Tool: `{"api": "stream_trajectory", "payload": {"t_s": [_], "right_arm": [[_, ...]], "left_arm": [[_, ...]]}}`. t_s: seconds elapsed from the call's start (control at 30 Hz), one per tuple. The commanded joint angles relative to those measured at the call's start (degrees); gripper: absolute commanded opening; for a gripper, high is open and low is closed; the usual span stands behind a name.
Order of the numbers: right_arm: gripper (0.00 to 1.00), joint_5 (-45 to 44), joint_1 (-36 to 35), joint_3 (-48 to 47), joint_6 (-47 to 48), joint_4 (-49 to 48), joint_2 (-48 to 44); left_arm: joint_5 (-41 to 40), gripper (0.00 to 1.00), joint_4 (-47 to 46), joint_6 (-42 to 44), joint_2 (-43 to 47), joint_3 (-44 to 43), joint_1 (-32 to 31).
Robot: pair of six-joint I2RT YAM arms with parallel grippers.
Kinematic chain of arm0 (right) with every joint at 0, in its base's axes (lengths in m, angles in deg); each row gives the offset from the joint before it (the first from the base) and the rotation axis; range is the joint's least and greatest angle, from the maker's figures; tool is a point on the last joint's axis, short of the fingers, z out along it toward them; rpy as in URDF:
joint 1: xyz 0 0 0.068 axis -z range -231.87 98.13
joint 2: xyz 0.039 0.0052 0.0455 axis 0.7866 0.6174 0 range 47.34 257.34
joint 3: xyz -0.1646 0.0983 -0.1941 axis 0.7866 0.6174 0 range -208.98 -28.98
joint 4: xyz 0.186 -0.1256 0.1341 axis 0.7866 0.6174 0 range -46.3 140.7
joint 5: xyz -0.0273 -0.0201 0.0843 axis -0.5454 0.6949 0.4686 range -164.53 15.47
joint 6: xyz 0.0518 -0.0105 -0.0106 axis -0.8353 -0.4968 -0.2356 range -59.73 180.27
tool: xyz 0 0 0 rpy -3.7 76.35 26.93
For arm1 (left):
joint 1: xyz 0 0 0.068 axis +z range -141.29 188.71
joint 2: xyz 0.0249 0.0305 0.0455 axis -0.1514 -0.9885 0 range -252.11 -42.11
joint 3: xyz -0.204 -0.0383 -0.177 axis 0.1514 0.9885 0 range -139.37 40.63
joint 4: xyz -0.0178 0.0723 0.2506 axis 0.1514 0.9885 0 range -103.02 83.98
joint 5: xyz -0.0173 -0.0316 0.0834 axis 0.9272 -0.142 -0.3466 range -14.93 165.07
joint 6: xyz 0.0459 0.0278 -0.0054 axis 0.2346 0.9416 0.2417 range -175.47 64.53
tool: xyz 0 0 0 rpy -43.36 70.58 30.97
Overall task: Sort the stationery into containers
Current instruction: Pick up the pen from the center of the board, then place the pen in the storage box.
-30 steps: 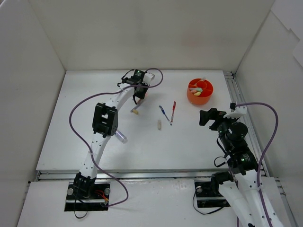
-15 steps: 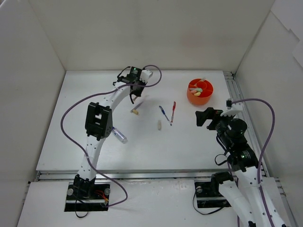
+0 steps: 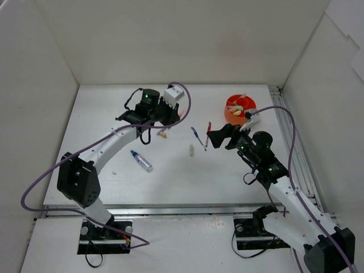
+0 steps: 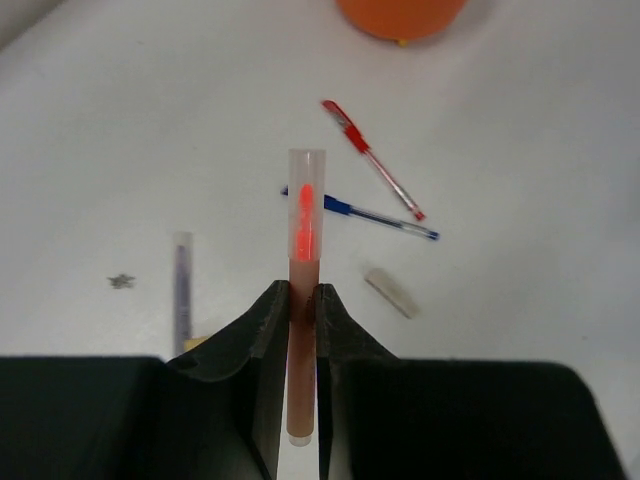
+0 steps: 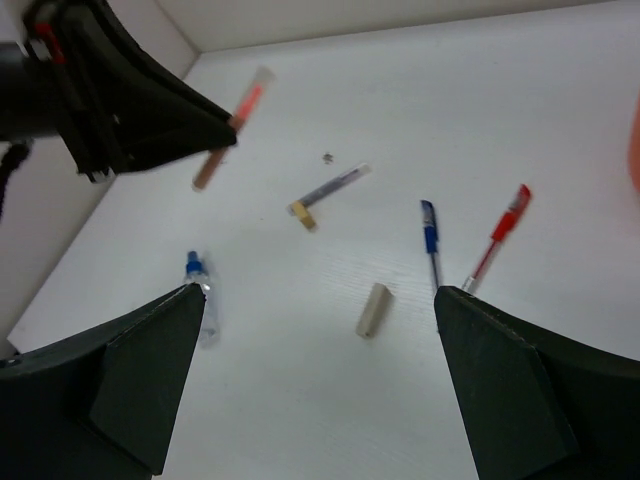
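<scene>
My left gripper [image 4: 302, 295] is shut on an orange highlighter [image 4: 305, 225] with a clear cap and holds it above the table, also seen in the top view [image 3: 181, 114] and the right wrist view [image 5: 230, 125]. My right gripper [image 5: 320, 293] stands wide open above a beige stub [image 5: 373, 309]. On the table lie a blue pen [image 3: 197, 136], a red pen [image 3: 208, 133], the beige stub [image 3: 191, 149], a clear pen with a yellow end [image 3: 162, 133] and a blue-capped clear tube [image 3: 140, 161]. The orange pot [image 3: 240, 108] at the back right holds several items.
White walls close in the table on the left, back and right. A metal rail [image 3: 284, 122] runs along the right edge behind the orange pot. A small dark speck [image 4: 121, 281] lies near the clear pen.
The left arm has swung up and out to the front left at the elbow, carrying the highlighter off the table. The right gripper has moved left, from beside the pot to above the pens and stub.
</scene>
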Motion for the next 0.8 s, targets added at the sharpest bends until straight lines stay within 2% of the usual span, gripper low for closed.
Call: {"api": "stream_trajectory", "payload": {"t_s": [0.0,0.1,0.23,0.37,0.5,0.57,0.6,0.67,0.7,0.77], "right_arm": [[0.98,3.10,-2.18,0.94,-5.09,-19.95,3.18],[0.98,0.38,-4.64,0.50,-6.94,-22.60,6.96],[0.98,-7.68,-6.75,-0.29,-11.42,-22.95,13.02],[0.98,-12.28,-7.02,0.41,-15.55,-22.95,15.67],[0.97,-13.07,-7.28,0.50,-17.75,-22.95,16.98],[0.90,-13.77,-7.81,0.59,-18.63,-22.95,17.60],[0.80,-14.12,-8.25,0.59,-19.07,-22.95,17.78],[0.68,-14.30,-8.60,0.59,-19.77,-23.04,17.87],[0.59,-14.39,-9.12,0.59,-20.04,-22.95,18.04],[0.50,-14.39,-9.57,0.33,-20.65,-22.95,18.30]], "left_arm": [[6.24,0.00,-9.32,-5.18,3.86,5.83,-3.40],[5.63,0.00,-9.67,-5.79,5.89,8.21,-6.22],[1.60,0.00,-10.73,-6.06,7.21,10.15,-11.57],[-1.49,0.00,-9.77,-5.62,7.74,9.71,-13.78],[0.09,0.00,-10.91,-6.23,8.09,10.32,-13.79],[0.18,0.00,-11.26,-6.50,8.01,10.50,-13.79],[0.09,0.00,-11.44,-6.76,7.92,10.50,-13.79],[0.09,0.00,-11.79,-6.85,8.01,10.59,-14.31],[-0.26,0.00,-11.96,-6.94,8.01,10.68,-14.31],[-1.14,0.00,-13.62,-7.38,8.01,10.85,-14.31]]}}
